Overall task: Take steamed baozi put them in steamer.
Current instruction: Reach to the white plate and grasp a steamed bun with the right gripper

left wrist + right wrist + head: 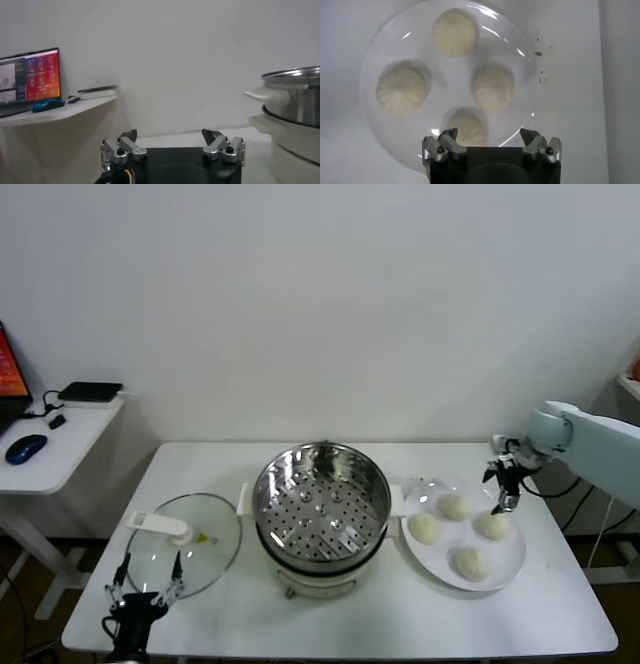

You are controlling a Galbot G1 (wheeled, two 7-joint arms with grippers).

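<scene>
Nearest the head camera, at about 7 o'clock on the white surface [560,604], the left end effector [145,586] sits parked with its fingers spread and nothing between them, tips just over the near rim of the glass lid [190,554], which lies flat beside the steamer [320,509]. Task status: not started as far as placement goes. Steamer basket, centre of the surface, is uncovered and holds nothing; its perforated floor is fully bare. All four steamed baozi [400,90] are on the clear plate [510,569] at 3 o'clock of the steamer, just beside its white handle; the buns sit apart from one another in a rough diamond. Right end effector [500,489] hovers over the far part of the plate, roughly above the bun at the plate's 2 o'clock [494,525]; the right wrist view shows its fingers spread and empty, looking straight down on the plate, no contact with any bun visible. Judgement: first pick is being lined up; four transfers remain, and the lid is already off, so no obstruction to loading.
</scene>
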